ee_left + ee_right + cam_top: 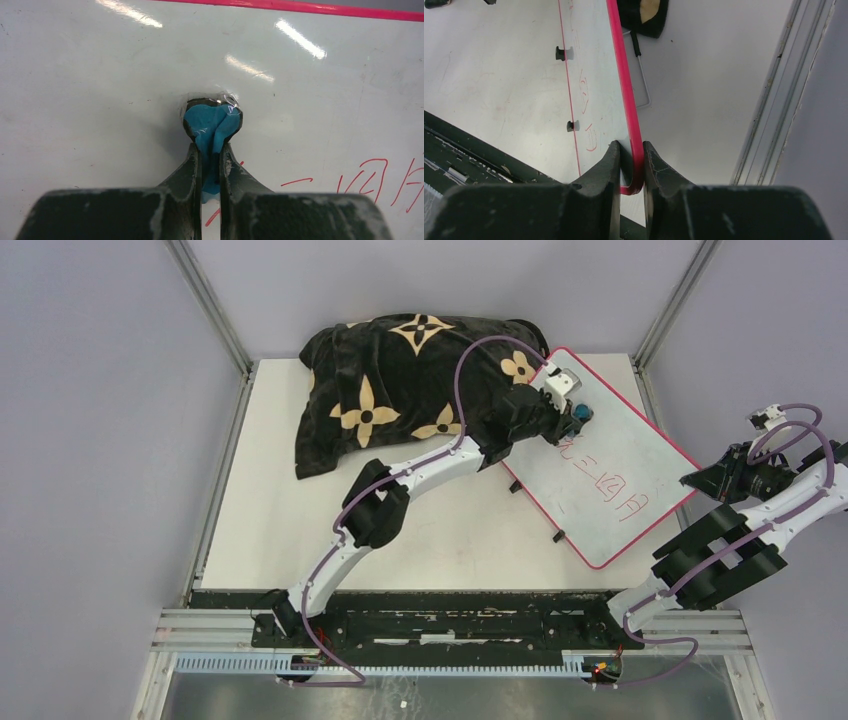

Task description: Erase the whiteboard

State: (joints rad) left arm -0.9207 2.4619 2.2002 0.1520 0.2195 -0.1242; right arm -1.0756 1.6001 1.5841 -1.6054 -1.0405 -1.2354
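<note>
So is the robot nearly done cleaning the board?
Not yet. The far part of the board looks clean. The left gripper pinches a blue pad against it, while the right gripper clamps the board's edge. The red writing lower down is left to wipe.

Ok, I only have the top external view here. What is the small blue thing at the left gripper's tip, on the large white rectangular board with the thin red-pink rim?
Observer: The left wrist view shows the left gripper shut on a crumpled blue wad, whose tip is against the whiteboard.
Reviewer: Is the right gripper really gripping the board?
Observer: Yes. In the right wrist view the right gripper has its fingers closed on the red-pink rim near a rounded corner.
Reviewer: Any writing close to the wad?
Observer: Red handwritten marks sit to the lower right of the fingers. The surface above the wad looks blank.
</note>
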